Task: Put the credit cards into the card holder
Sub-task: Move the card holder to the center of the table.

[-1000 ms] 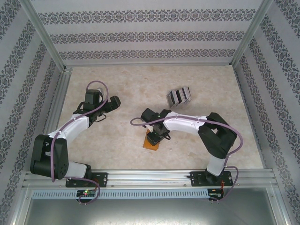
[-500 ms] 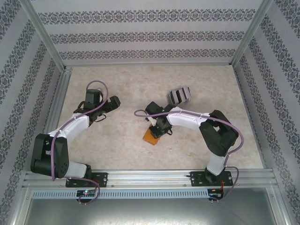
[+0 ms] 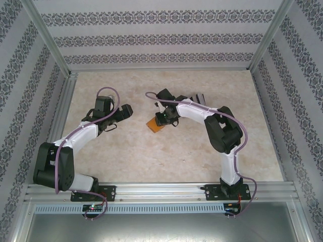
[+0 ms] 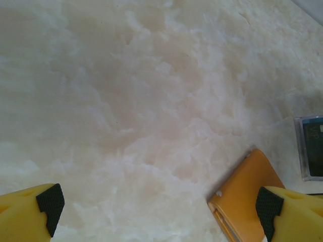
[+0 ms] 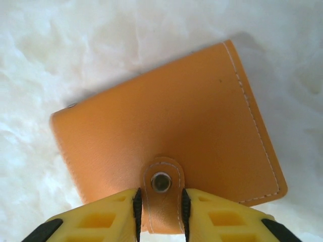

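Widest of all was the marbled table [image 3: 151, 156], and on it both arms leaned in toward the middle. The right arm [image 3: 222, 131] bent round toward 11 o'clock, while the left arm [image 3: 75, 136] stretched toward 1 o'clock.

Next down, the orange card holder [image 3: 154, 124] sat closed just past table centre, between the two wrists. The credit cards [image 3: 199, 97] lay near it at 2 o'clock, partly hidden behind the right forearm. From the left wrist we caught a corner of the holder [image 4: 245, 189] at 4 o'clock and one card edge [image 4: 310, 146] at 3 o'clock.

The left gripper [image 3: 123, 110] hung at the holder's 9 o'clock, its fingers spread wide and empty over bare table [image 4: 159, 204]. The right gripper [image 5: 159, 206] had its fingers drawn narrow, pinching the holder by its strap at 6 o'clock in its own view. We could not tell whether the holder [image 5: 166, 131] rested on the table or hung just above it.

Smallest was the snap tab [image 5: 161, 181], squeezed between those yellow fingers. We judged the job was to put the credit cards into the holder. The snap was best popped, we thought, with the left fingers pinning the holder's body flat while the right peeled the tab up slowly, so the holder would not slide into the cards.
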### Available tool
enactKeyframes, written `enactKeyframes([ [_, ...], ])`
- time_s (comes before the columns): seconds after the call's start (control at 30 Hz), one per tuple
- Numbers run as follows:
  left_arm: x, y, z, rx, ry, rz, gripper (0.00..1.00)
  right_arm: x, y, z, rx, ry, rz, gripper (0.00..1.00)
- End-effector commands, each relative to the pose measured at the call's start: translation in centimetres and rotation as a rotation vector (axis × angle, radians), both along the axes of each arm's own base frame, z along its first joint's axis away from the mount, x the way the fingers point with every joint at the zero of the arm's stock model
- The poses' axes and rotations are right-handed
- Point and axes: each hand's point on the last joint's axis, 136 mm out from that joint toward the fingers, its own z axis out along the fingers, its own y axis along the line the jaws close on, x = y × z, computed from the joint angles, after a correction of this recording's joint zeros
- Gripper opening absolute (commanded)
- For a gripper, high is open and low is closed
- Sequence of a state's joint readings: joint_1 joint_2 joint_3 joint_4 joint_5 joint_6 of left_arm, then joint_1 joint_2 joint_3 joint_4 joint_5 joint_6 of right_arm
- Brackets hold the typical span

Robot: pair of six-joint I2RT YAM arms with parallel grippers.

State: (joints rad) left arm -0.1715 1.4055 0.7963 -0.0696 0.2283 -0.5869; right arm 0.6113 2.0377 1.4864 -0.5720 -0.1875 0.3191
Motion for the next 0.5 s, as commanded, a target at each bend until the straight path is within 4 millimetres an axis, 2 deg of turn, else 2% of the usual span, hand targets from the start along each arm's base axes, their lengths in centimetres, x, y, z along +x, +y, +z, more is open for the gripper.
enactKeyframes([
  [0.0,0.0,-0.9,1.0,-0.003,-0.015,-0.039,1.00,1.7,0.2,2.5,0.047,-0.024,-0.027,0.34],
  [0.1,-0.1,-1.2,1.1,-0.005,-0.025,-0.062,1.00,2.0,-0.1,3.4,0.048,-0.032,-0.013,0.37],
  [0.47,1.1,-3.9,0.8,-0.081,-0.011,-0.177,1.00,1.1,-0.7,3.2,-0.030,0.094,0.058,0.39],
])
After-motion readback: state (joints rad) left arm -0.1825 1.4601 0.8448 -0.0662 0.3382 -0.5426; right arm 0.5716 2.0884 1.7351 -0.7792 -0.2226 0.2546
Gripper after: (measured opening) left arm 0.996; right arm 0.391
